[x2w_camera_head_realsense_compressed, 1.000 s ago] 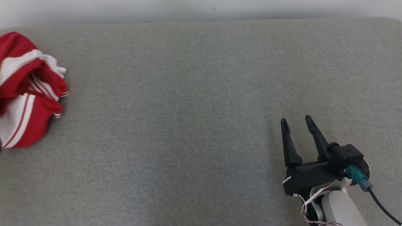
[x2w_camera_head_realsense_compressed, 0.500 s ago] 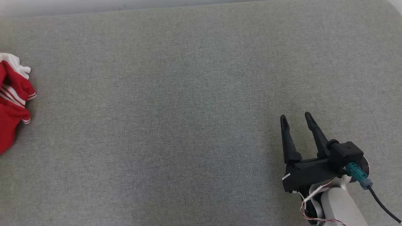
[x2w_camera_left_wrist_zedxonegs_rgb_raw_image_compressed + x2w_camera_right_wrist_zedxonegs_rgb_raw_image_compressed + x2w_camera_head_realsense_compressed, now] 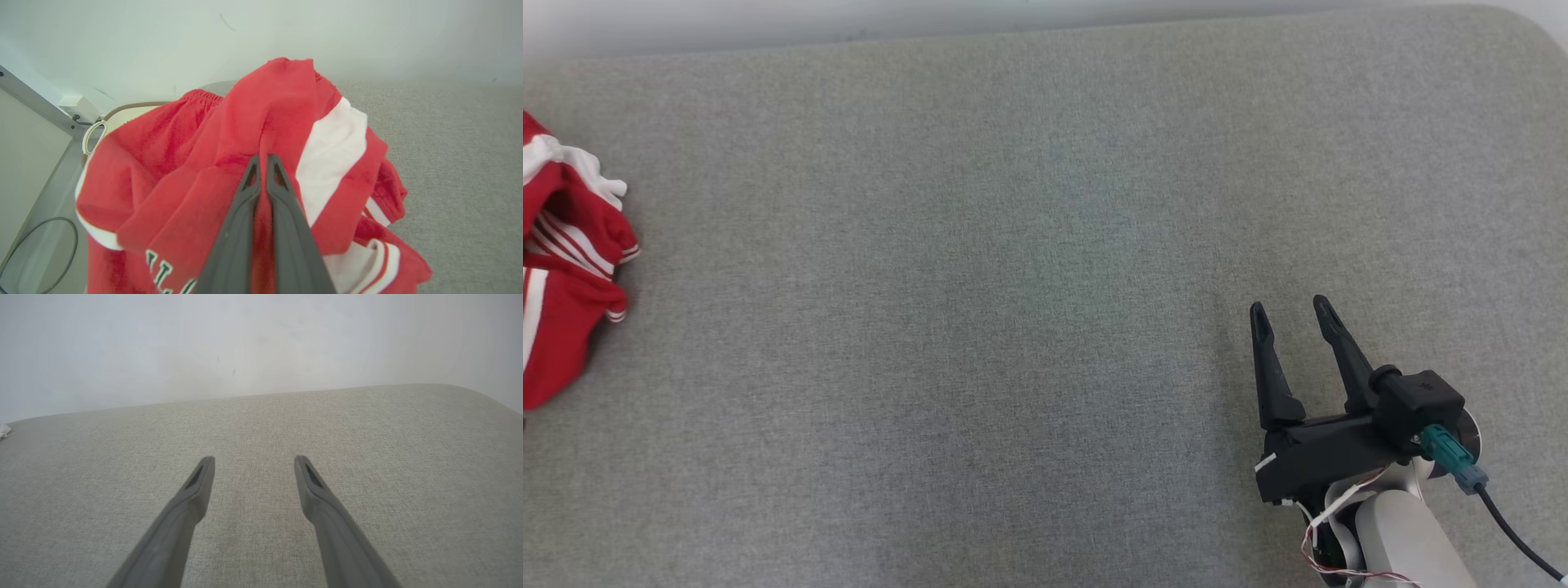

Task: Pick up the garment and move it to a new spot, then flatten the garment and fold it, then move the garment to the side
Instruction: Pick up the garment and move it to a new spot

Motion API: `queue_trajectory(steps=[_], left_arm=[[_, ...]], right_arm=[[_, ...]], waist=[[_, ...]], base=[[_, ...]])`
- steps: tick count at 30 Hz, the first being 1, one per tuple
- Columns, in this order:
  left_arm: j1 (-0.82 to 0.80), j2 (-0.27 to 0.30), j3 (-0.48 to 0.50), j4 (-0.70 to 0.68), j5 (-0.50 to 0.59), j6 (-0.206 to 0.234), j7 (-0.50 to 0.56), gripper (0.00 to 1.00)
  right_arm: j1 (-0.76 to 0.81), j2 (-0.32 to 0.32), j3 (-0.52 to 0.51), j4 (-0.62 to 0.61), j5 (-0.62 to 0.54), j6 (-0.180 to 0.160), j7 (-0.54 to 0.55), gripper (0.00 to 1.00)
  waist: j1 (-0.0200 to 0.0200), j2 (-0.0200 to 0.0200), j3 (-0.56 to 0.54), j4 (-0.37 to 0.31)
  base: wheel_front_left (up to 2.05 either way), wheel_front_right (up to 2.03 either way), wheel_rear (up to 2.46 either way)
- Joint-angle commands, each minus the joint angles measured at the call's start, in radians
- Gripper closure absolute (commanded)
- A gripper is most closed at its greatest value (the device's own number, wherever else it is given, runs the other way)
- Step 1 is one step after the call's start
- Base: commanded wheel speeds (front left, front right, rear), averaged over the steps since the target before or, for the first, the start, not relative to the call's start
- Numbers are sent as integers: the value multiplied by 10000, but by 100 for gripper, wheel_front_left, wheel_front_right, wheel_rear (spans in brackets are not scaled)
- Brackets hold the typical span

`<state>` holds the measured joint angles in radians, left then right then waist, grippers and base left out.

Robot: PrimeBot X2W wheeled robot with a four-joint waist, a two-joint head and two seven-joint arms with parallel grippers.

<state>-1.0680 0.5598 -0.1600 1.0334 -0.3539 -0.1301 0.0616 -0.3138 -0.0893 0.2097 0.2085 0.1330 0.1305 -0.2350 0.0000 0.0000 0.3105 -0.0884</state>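
Note:
The garment [image 3: 564, 269] is red cloth with white stripes and panels, bunched at the far left edge of the head view and partly cut off by the frame. In the left wrist view my left gripper [image 3: 263, 157] is shut on a fold of the red garment [image 3: 196, 163], whose cloth drapes around both fingers. My right gripper [image 3: 1290, 314] stands open at the lower right of the grey surface, far from the garment, with nothing between its fingers [image 3: 196, 486].
A grey fabric-covered surface [image 3: 1013, 286] spreads across the head view, bounded by a pale wall [image 3: 849, 16] at the back. Left of the surface, the left wrist view shows a floor with a cable [image 3: 61, 253] and a beige hose [image 3: 122, 108].
The head camera has shifted, so the whole picture has slid. The garment shows less than a second ago, slightly more than half a second ago. The right gripper stays open and nearly still.

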Motion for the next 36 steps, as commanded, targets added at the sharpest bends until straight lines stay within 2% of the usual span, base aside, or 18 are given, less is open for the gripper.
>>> queue_trajectory(steps=[1,13,16,26,31,33,36], left_arm=[[-43,43,-46,-25,-116,10,-77,100],[-387,22,-962,-1115,-714,9,-1092,100],[-602,-84,-1738,-2600,-1103,8,-1044,100],[-274,-312,-2618,-5389,-1995,8,-171,100],[265,-862,-3249,-6779,-2231,8,375,100],[699,-1486,-3969,-7664,-2378,8,603,100],[1348,-1842,-4720,-8448,-2532,9,619,100]], right_arm=[[58,18,15,7,11,4,-50,0],[391,91,40,269,149,4,-105,0],[494,166,152,463,357,4,-153,0],[590,291,128,740,543,4,-286,0],[632,352,80,869,632,4,-312,0],[553,377,112,783,709,4,-311,0],[683,389,36,718,688,4,-298,0]], waist=[[0,0,-111,71],[0,0,-1064,350],[0,0,-1473,212],[0,0,-1847,-554],[0,0,-1900,-1114],[0,0,-1864,-1567],[0,0,-1762,-1942]], base=[[0,0,0],[0,0,0],[0,0,0],[0,0,0],[0,0,0],[0,0,0],[0,0,0]])
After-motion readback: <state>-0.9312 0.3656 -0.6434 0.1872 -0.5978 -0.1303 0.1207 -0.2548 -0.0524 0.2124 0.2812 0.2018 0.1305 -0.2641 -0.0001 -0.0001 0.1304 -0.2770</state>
